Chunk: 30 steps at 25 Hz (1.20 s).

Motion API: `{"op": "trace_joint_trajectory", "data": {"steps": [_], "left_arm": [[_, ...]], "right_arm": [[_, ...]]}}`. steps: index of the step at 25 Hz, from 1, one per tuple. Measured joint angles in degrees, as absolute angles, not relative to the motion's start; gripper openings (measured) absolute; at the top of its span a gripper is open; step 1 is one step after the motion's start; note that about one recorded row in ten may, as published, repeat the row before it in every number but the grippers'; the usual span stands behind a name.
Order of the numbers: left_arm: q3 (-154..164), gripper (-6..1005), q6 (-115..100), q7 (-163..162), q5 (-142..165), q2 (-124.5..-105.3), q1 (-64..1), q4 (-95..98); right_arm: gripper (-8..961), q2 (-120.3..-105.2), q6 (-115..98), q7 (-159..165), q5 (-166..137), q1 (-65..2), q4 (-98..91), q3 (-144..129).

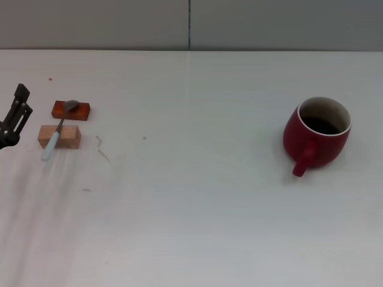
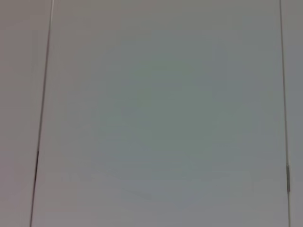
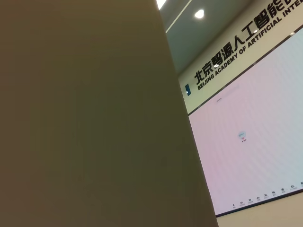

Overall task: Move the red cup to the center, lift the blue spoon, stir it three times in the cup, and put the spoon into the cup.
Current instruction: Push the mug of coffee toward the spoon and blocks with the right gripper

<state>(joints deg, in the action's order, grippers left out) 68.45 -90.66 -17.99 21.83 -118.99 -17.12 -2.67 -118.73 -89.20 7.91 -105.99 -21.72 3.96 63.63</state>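
Red cup [image 1: 317,135], one only, upright on the white table [image 1: 197,197] at right of the head view, handle turned toward the near edge, pale rim ringing a dark inside. Well apart from it, far across the table at left, one blue spoon [image 1: 58,129], grey bowl resting on a reddish-brown block [image 1: 71,110], pale handle lying across a lighter wooden block [image 1: 59,136] and jutting past it toward the near edge. Two blocks in all, set close together, one behind the other. Left tool [image 1: 16,115] poking in at the left edge of the head view, dark, tilted, raised just beside the wooden block and touching nothing; whether released or clenched, cannot tell. Right tool nowhere in the head view. Left wrist view filled with a plain grey panelled surface crossed by thin seams, with no cup, spoon or fingers in it. Right wrist view aimed upward and away from the table: a dark panel [image 3: 90,118] across half the picture, a large pale screen [image 3: 255,137] on a wall, lettering [image 3: 236,49] above it and a ceiling light [image 3: 199,13] overhead. Cup and spoon seen only from the head camera.
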Motion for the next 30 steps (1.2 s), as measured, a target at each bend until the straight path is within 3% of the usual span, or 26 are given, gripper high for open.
{"op": "trace_joint_trajectory", "data": {"steps": [8,10,23,30], "left_arm": [[68.53,767,-90.29,-17.88,22.98,-119.06,-16.75,-4.69],[68.17,834,-90.62,-17.08,24.53,-119.08,-17.26,-7.62],[56.47,833,-92.38,0.14,31.64,-118.94,-22.87,-24.55],[49.77,833,-92.74,-5.99,35.34,-117.86,-22.49,-21.19]], "right_arm": [[732,-118.73,-89.20,7.90,-105.99,-21.62,3.95,63.64],[732,-118.73,-89.20,7.90,-106.00,-21.68,3.95,63.63],[706,-118.73,-88.71,7.91,-106.08,-22.43,3.96,63.63],[688,-118.60,-87.64,7.91,-106.08,-22.54,3.49,63.64]]}}
